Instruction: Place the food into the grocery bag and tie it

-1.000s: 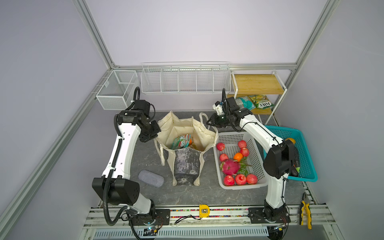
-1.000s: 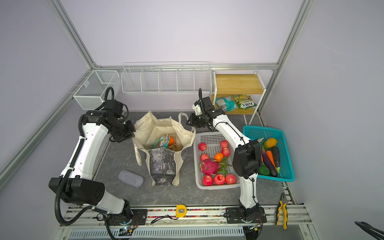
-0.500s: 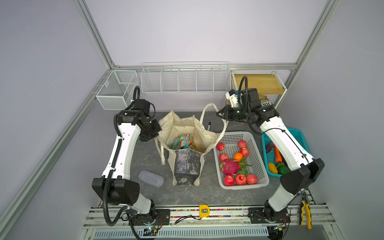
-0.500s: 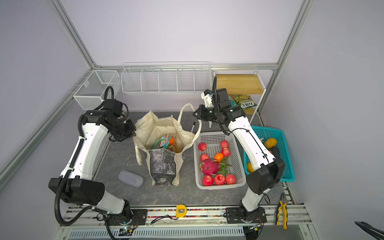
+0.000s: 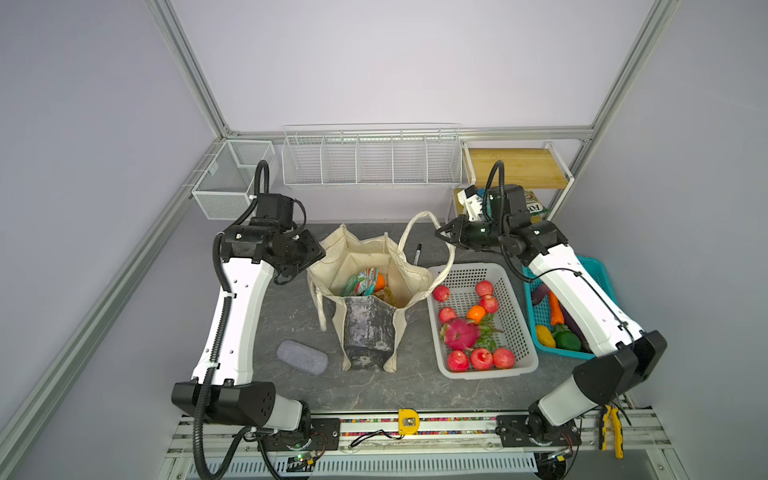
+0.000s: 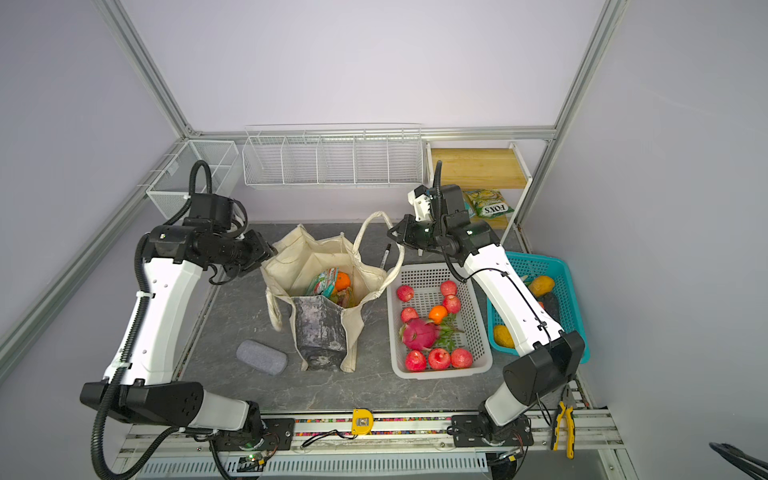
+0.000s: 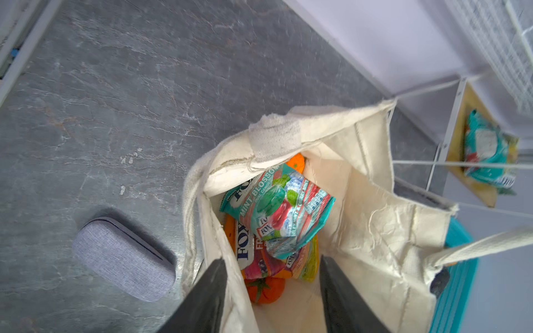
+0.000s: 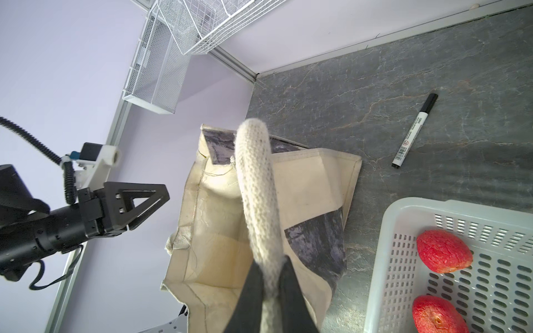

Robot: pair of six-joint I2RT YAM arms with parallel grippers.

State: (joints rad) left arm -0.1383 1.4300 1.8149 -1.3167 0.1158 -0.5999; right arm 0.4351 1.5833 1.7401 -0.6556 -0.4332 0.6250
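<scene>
The grocery bag (image 5: 370, 328) stands open in the middle of the table in both top views. Inside lie a teal snack packet (image 7: 277, 207), more packets and oranges (image 7: 266, 288). My left gripper (image 7: 272, 276) is open at the bag's left rim (image 5: 316, 253), with the canvas wall between its fingers and untouched by the far one. My right gripper (image 8: 269, 268) is shut on one looped handle (image 8: 256, 173), held up above the bag's right side (image 5: 440, 232). The second handle (image 5: 321, 307) hangs down the bag's left side.
A white basket (image 5: 519, 365) with red apples, an orange and a dragon fruit stands right of the bag. A teal basket (image 5: 598, 266) of vegetables lies beyond it under my right arm. A black marker (image 5: 417, 253) and a grey case (image 5: 302, 357) lie on the table.
My left gripper has opened at the bag's rim. My right gripper closed on the handle and lifted it up and to the right, and the arm swung off the white basket.
</scene>
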